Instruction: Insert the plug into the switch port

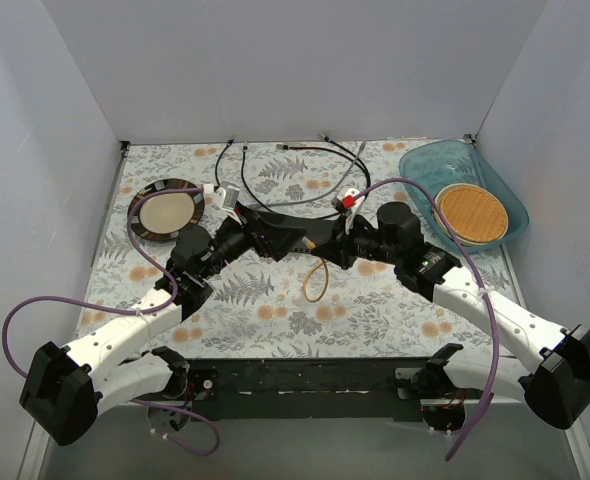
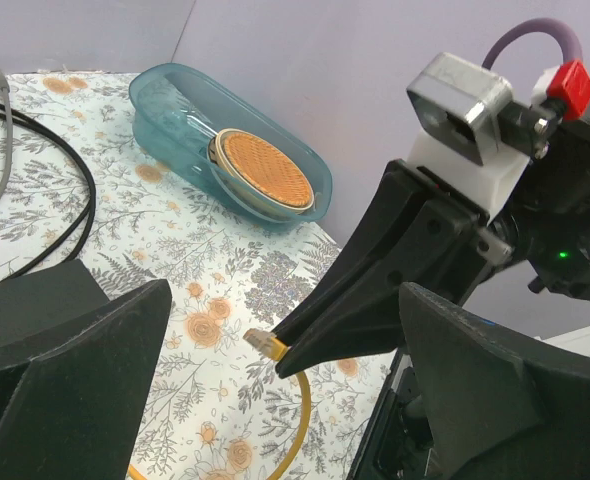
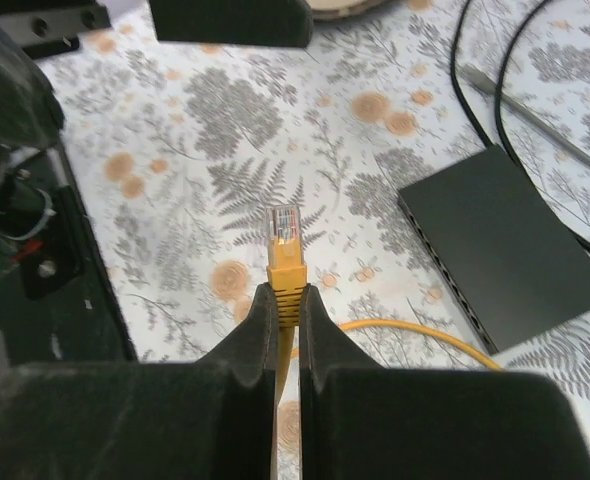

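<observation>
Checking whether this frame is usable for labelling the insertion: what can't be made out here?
- Switch sockets: right wrist view, too small and dark to count.
- Switch outline: top view, black on black with the left claw and right claw crowding it.
- Plug detail: blurred in right wrist view, tiny in left wrist view.
- Yellow cable far end: top view, hidden under the right claw.

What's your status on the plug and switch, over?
Right gripper shut on plug, left gripper open. Switch flat on table, plug not yet inserted. Nothing visible between them.
</observation>
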`<state>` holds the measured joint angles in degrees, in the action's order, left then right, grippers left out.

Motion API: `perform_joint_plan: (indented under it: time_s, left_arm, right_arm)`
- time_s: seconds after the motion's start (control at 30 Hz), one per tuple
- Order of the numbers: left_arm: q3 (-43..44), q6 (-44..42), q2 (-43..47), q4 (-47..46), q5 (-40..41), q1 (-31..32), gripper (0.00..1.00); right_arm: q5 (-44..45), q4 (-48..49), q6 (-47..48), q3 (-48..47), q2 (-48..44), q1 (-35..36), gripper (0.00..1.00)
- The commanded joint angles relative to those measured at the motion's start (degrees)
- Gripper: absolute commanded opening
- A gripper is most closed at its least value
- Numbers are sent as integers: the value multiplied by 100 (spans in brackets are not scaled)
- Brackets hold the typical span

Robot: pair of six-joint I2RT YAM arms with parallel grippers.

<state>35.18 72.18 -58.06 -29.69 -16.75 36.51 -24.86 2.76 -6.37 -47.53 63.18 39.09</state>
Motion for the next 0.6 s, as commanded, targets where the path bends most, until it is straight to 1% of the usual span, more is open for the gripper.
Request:
perform_joint_plan:
  time_s: [0.0, 0.03, 0.07, 0.13, 0.17, 0.23, 0.27, 0.33, 0.37, 0.57]
  left_arm:
    - [42, -108, -47, 130, 172, 5, 98]
    - [59, -108, -91, 139, 181, 5, 98]
    - [51, -117, -91, 139, 190, 5, 98]
    - [50, -117, -126, 148, 207, 5, 98]
    - [42, -125, -126, 157, 225, 5, 98]
    - [42, -143, -144, 165, 243, 5, 98]
    - [50, -160, -153, 166, 269, 5, 98]
    - [42, -169, -179, 183, 287, 5, 98]
    - [42, -178, -214, 183, 304, 5, 98]
    - [50, -205, -284, 192, 348, 5, 98]
  right_arm:
    - [1623, -716, 620, -240, -148, 458, 1]
    - [1790, -725, 620, -222, -165, 520, 1]
    - [2270, -725, 620, -204, -200, 686, 1]
    - [2686, -690, 812, -134, -262, 810, 1]
    - [3115, -681, 822, -117, -314, 950, 1]
    - [3486, -620, 857, -38, -385, 1082, 1]
    - [3862, -602, 918, -29, -437, 1222, 1]
    - [4260, -567, 997, 24, -482, 1381, 1]
    - [4627, -549, 1102, 42, -517, 1539, 1]
    - [5613, -408, 1366, 182, -578, 1935, 1]
